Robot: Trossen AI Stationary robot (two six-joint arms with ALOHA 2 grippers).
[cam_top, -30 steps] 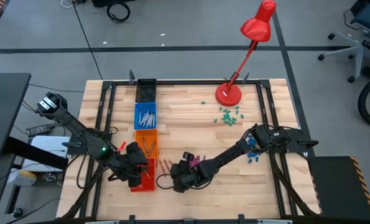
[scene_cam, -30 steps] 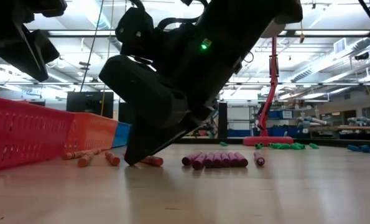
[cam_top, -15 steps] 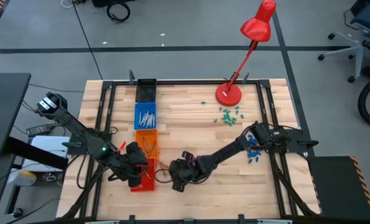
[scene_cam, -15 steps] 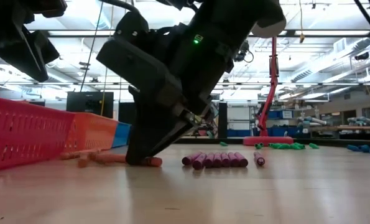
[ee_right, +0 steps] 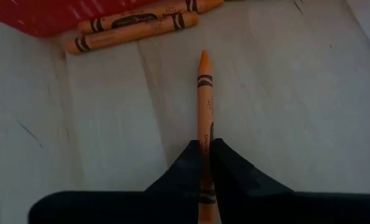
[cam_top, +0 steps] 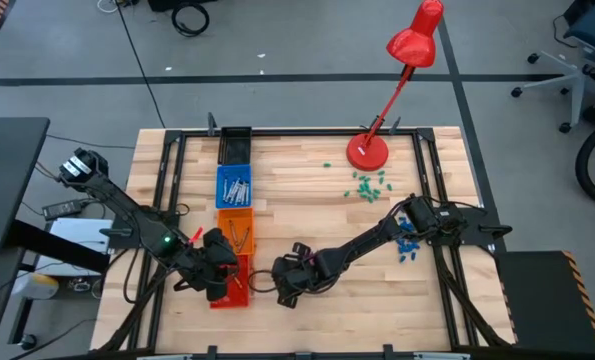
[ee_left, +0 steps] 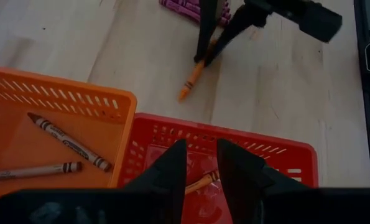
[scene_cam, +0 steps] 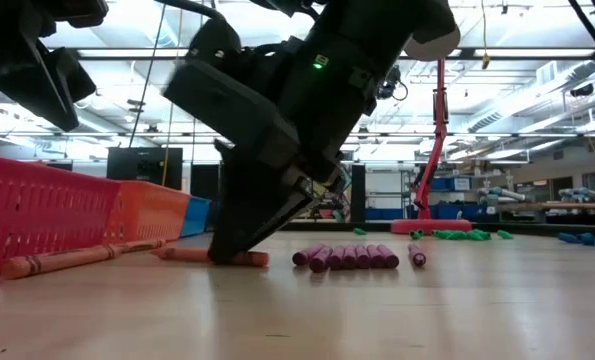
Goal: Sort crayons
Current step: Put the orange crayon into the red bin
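Pale wooden tabletop [cam_top: 307, 215] fills the high view, ringed by a black frame, with a red lamp [cam_top: 368, 152] standing at its far side and grey floor around it. A column of bins runs along the left part: a blue bin [cam_top: 234, 185] with grey crayons, an orange bin [cam_top: 235, 228] with a few sticks, and a red bin [cam_top: 232, 291] nearest.

From above, the right pincer [cam_top: 283, 290] sits low at the near centre, but what it grips is hidden there. Its own wrist camera settles this: the two dark fingers [ee_right: 188, 165] are narrowed onto an orange crayon [ee_right: 204, 115], which lies flat on the wood with its tip pointing toward the red bin's wall; two more orange crayons [ee_right: 132, 30] lie just beside that wall.

At table height, a row of magenta crayons [scene_cam: 347, 257] lies side by side to the right of that pincer, touching one another.

The left pincer [ee_left: 200, 163] hangs over the red bin with a narrow gap between its fingers, holding nothing; an orange stick lies in the bin under it.

Green bits [cam_top: 367, 185] are scattered near the lamp base.
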